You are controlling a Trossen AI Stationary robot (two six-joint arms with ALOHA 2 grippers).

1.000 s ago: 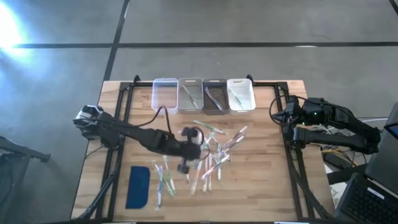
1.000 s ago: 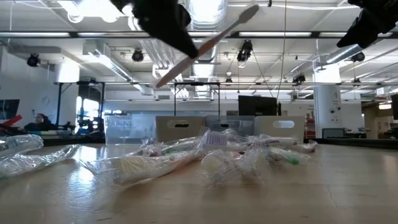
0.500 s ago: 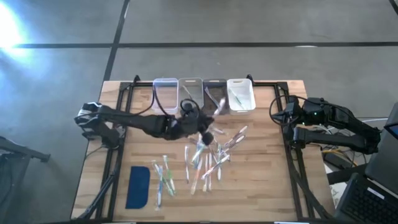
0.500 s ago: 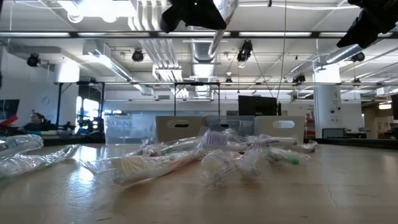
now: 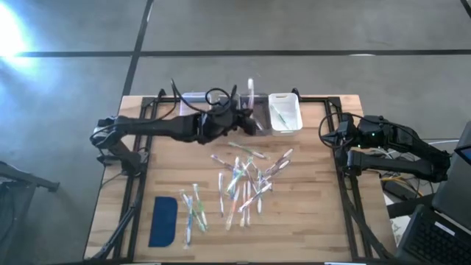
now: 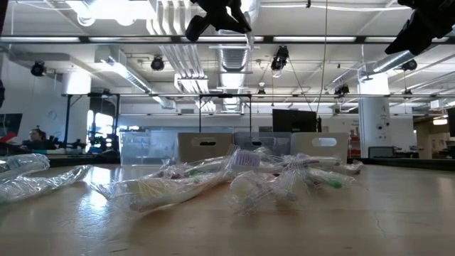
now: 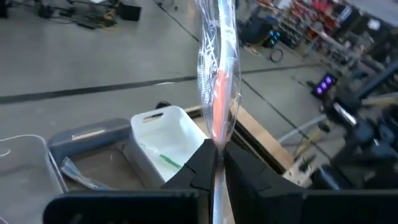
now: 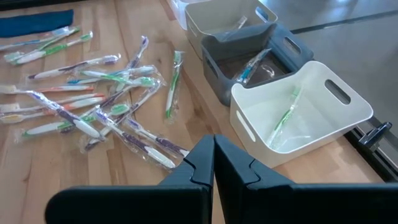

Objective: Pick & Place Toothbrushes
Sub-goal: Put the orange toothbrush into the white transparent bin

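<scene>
**High view first: one wrapped toothbrush carried to the row of bins**

High view: the left gripper (image 5: 246,124) was over the row of bins (image 5: 241,112) at the far edge of the table (image 5: 316,221), above the dark grey bin (image 5: 254,118) just beside the white bin (image 5: 284,113). It gripped a held toothbrush (image 5: 250,92), whose long axis ran away from the loose pile (image 5: 246,180) and out past the bins. I judged the step to be the carry-to-bin stage, with release not yet done. The pile lay on the table well short of the bins, its brushes pointing many ways. The right gripper (image 5: 329,138) waited beside the white bin at the table's right edge.

Low view: the left gripper (image 6: 220,16) hung high above the pile (image 6: 234,181), and the toothbrush (image 6: 248,32) stood up from it, close to upright.

Left wrist view: the fingers (image 7: 202,163) were clamped on the toothbrush (image 7: 217,93), still in its clear wrapper, orange handle showing. The brush stood on end above the white bin (image 7: 165,134) and the grey bin (image 7: 90,155). The next move, as I judged it, called for tilting the brush to lie along a bin, lowering it, then letting go.

Right wrist view: the right gripper (image 8: 214,163) was pressed shut and empty, facing the white bin (image 8: 298,112), which held one green brush (image 8: 286,117).
</scene>
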